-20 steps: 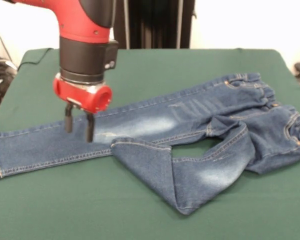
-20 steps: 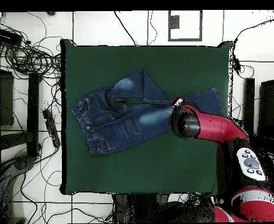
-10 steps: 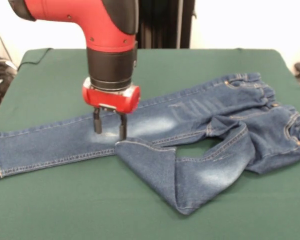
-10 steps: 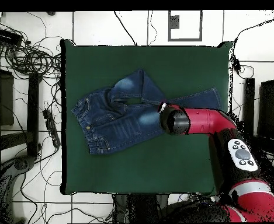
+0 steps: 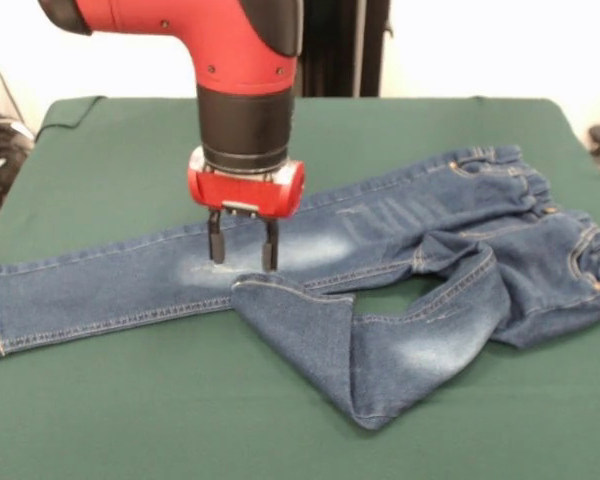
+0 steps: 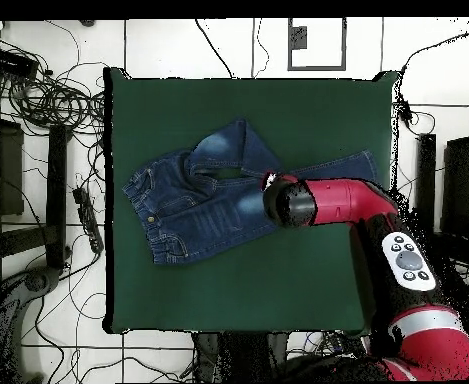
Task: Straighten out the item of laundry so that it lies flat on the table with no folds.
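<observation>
The item of laundry (image 5: 400, 230), a small pair of blue jeans, lies on the green table (image 5: 130, 400). One leg runs out straight to the left in the front view. The other leg is folded back on itself, its cuff (image 5: 280, 292) resting beside the straight leg. My gripper (image 5: 242, 254) hangs open just above the straight leg, right behind that folded cuff, with nothing between its fingers. From overhead the jeans (image 6: 193, 205) show at the table's (image 6: 238, 290) middle, and the arm's head covers the gripper.
Bare green cloth surrounds the jeans on all sides. Cables and dark stands (image 6: 48, 110) lie on the floor beside the table in the overhead view.
The gripper has moved along the straight leg toward the waistband, right in the front view, and now stands above the folded cuff. The jeans have not moved, except for the folded cuff, which has shifted slightly to the right.
</observation>
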You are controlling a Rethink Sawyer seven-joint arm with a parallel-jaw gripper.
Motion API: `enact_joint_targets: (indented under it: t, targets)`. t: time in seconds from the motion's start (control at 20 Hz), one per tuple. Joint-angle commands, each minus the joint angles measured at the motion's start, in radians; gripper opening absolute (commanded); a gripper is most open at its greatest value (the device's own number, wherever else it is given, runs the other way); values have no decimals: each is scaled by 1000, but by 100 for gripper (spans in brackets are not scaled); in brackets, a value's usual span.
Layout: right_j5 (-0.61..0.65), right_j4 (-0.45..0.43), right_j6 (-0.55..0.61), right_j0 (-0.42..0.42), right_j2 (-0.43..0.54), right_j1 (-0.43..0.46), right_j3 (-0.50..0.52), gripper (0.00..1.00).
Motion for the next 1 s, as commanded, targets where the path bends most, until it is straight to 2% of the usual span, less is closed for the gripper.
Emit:
enact_joint_targets:
  t: [0.05,0.2,0.5,1.0]
  targets:
    - [238,29,-162,60,78,-134,90,100]
    - [182,6,-64,82,33,-130,109,100]
    - [131,5,9,81,11,-113,126,100]
    - [170,30,9,73,15,-107,122,100]
